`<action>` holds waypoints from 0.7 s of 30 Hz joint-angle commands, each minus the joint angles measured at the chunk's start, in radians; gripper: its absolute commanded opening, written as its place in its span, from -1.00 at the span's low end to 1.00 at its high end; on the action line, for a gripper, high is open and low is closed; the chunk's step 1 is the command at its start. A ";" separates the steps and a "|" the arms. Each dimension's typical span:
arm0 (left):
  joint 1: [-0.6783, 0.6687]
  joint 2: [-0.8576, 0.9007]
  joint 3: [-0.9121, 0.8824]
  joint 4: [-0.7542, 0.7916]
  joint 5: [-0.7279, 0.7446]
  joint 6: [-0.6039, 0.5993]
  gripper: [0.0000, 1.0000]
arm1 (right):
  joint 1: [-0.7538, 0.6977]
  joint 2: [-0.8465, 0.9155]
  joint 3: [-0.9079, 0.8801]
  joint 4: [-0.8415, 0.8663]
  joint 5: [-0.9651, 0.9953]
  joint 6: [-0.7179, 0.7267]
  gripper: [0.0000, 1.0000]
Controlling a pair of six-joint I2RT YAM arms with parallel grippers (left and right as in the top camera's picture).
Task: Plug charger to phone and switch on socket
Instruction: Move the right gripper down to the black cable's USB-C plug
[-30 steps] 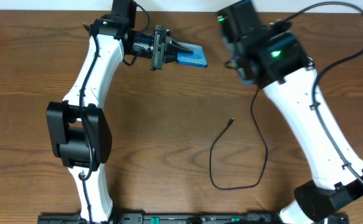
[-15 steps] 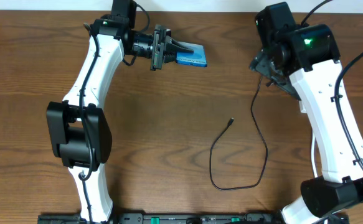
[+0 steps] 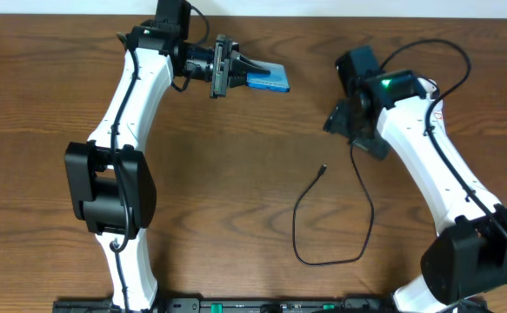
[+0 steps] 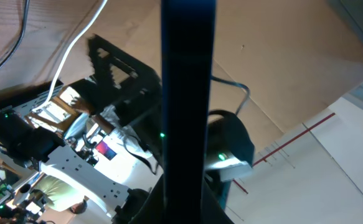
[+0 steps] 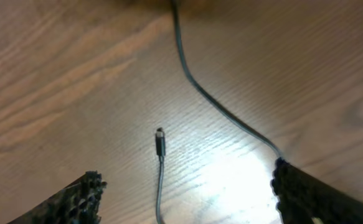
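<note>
My left gripper point(image 3: 246, 69) is shut on the phone point(image 3: 269, 82), held on edge above the table at the top centre; its blue screen shows. In the left wrist view the phone point(image 4: 187, 93) is a dark upright bar between the jaws. The charger, a thin black cable point(image 3: 368, 209), loops on the wood, with its plug tip point(image 3: 323, 169) free. My right gripper point(image 3: 355, 134) is open, over the cable and up-right of the tip. In the right wrist view the plug tip point(image 5: 160, 140) lies between the open fingers point(image 5: 84, 194), ahead of them. The socket is partly in view behind the right arm.
The right arm's white body point(image 3: 427, 165) runs from the lower right across the table's right side, its own black lead arching above it. The left arm point(image 3: 123, 113) stands along the left side. A dark rail point(image 3: 236, 304) lines the front edge.
The right arm has swung down and left from the top of the table to hang over the black cable near its plug tip. The left arm and phone have not moved.
</note>
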 commanded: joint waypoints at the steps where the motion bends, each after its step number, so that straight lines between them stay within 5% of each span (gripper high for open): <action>1: 0.001 -0.035 0.008 0.001 0.054 0.002 -0.85 | -0.007 -0.008 -0.080 0.048 -0.067 0.001 0.50; 4: 0.001 -0.035 0.008 0.002 0.053 0.002 -0.85 | -0.007 -0.008 -0.135 0.096 -0.135 0.001 0.27; 10: 0.001 -0.035 0.008 0.002 0.053 0.002 -0.85 | -0.002 -0.008 -0.252 0.203 -0.198 0.002 0.28; 17: 0.001 -0.035 0.008 0.002 0.053 0.003 -0.85 | -0.002 -0.008 -0.413 0.397 -0.294 0.052 -0.12; 21: 0.001 -0.035 0.008 0.002 0.053 0.003 -0.85 | -0.002 -0.008 -0.454 0.441 -0.294 0.059 -0.16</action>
